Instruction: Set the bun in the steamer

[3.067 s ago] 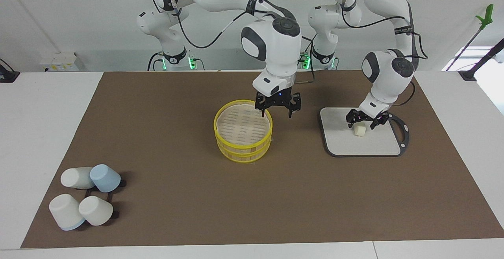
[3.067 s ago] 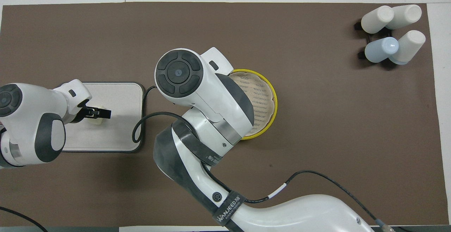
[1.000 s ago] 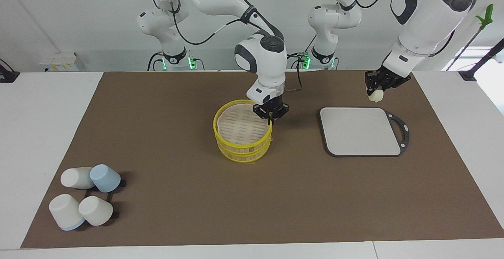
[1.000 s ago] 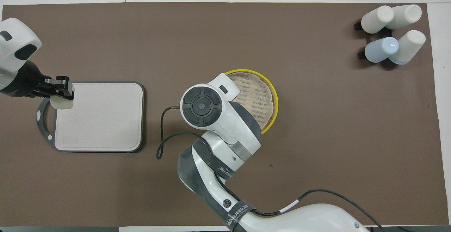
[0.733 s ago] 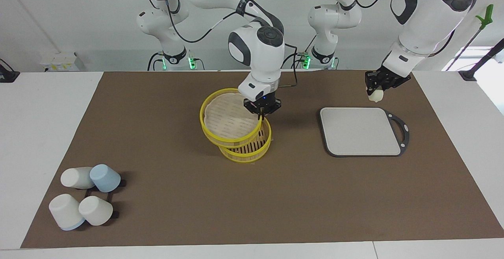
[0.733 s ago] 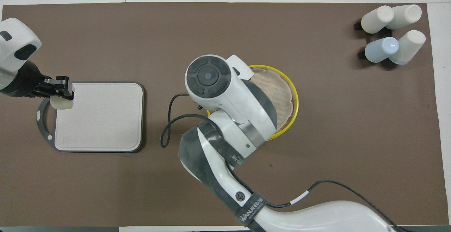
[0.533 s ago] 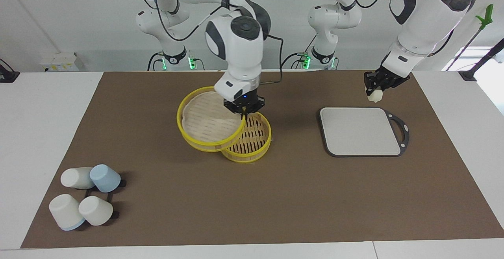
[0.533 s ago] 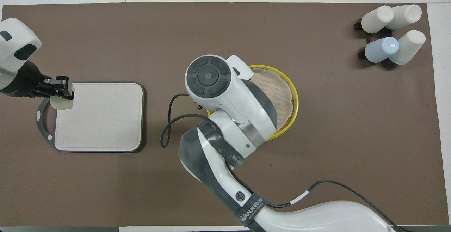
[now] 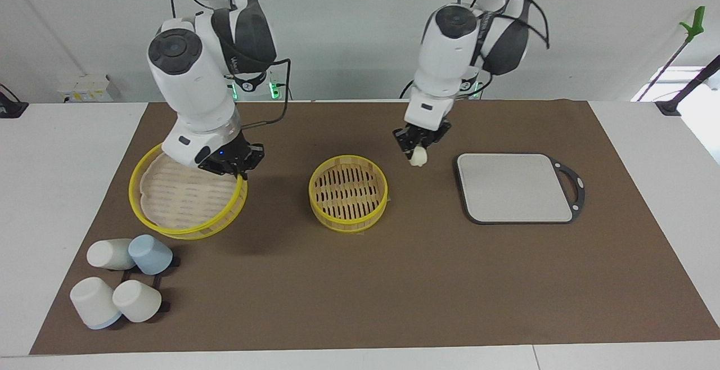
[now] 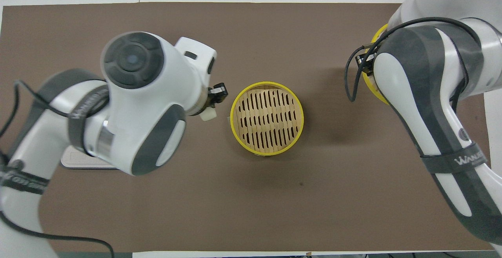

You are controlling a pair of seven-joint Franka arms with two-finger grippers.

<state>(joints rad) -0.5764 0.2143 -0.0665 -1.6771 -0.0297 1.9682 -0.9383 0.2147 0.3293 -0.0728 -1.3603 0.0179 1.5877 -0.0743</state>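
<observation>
Facing view: the left gripper [image 9: 417, 149] pinches the bun [image 9: 418, 158] over the worktop [image 9: 427, 280] beside the open steamer [image 9: 348, 192]; the right gripper [image 9: 235, 168] grips the lid [image 9: 185, 200]. Overhead: bun [image 10: 208, 113] just beside the steamer [image 10: 267, 118], the lid [image 10: 370, 85] largely hidden, apparently tilted

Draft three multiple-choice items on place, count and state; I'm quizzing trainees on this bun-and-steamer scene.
1. Where is the bun?
A. in the left claw, above the mat
B. on the cutting board
C. in the steamer

2. How many cups stand near the lid?
A. two
B. four
C. six

3. What state is the steamer in?
A. lidded
B. uncovered and empty
C. tipped over

Key:
1 A, the claw grips it between steamer and cutting board.
2 B, three white, one blue.
3 B, bare slats show; the right claw holds the lid.
</observation>
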